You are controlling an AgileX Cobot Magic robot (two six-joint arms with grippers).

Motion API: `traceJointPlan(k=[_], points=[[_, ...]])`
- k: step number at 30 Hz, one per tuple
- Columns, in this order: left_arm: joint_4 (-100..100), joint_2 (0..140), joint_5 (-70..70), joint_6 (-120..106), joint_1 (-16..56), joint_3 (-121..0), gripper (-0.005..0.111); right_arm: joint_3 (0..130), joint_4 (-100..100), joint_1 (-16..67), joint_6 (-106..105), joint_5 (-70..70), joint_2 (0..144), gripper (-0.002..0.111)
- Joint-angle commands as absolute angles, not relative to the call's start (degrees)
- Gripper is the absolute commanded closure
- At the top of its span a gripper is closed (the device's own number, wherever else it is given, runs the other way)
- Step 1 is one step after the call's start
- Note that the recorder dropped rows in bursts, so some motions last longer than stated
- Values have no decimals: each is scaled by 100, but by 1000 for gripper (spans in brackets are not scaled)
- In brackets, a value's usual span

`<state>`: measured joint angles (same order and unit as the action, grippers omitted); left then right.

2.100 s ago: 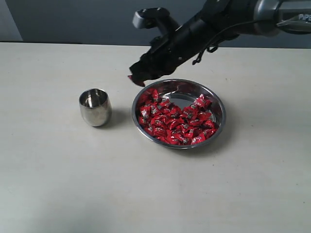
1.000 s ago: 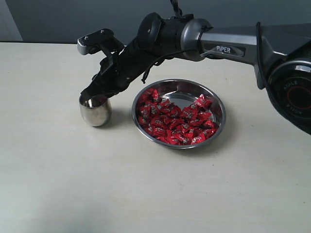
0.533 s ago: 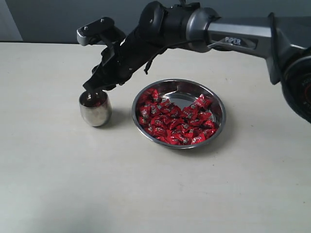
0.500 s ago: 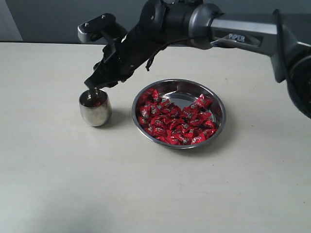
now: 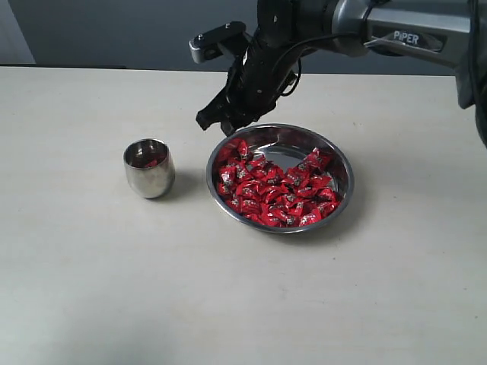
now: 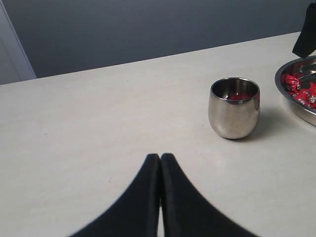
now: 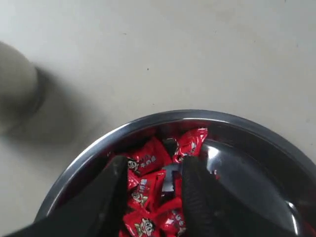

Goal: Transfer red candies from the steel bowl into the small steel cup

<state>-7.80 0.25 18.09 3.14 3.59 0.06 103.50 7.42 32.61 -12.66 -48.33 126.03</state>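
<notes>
The right hand (image 5: pixel 217 122) hangs over the edge of the steel bowl (image 5: pixel 346 163), on the side nearest the small steel cup (image 5: pixel 148 171). Its fingers are spread, with nothing between them. The red candies (image 5: pixel 270 190) lie in the bowl just below it. The cup stands beside the bowl on the surface (image 5: pixel 114 289), with a bit of red inside. The left hand (image 6: pixel 160 163) is pressed together, away from the cup.

Left wrist view first: the bowl (image 6: pixel 300 109) is sliced off by the frame edge, with just one curve of rim and a few candies (image 6: pixel 292 82) making it in. Red glints inside the cup (image 6: pixel 233 116), but how many pieces, no telling. The left gripper (image 6: pixel 160 159) runs out of frame behind its tips. Right wrist view: the cup is a blurred grey blob, half cut away, and the fingers (image 7: pixel 112 197) of the right gripper (image 7: pixel 154 167) cover part of the pile. Exterior view: wrapper marks too small to read.
</notes>
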Motion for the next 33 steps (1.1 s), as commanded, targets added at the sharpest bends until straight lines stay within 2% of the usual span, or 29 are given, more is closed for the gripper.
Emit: traceJointPlan(k=[1,27,29,30,31,33], points=[[-777,0,1769,346,419,0,106,10368,675,3211,-1022,-4622,12870,72],[-777,0,1769,346,419,0,106,10368,-185,3202,-344,-4268,13518,72],[-777,0,1769,346,419,0,106,10368,-185,3202,-344,-4279,13518,88],[-777,0,1769,346,419,0,106,10368,-185,3202,-344,-4290,13518,102],[-777,0,1769,346,419,0,106,10368,-185,3202,-344,-4290,13518,109],[-777,0,1769,346,419,0,106,10368,-185,3202,-344,-4280,13507,108]])
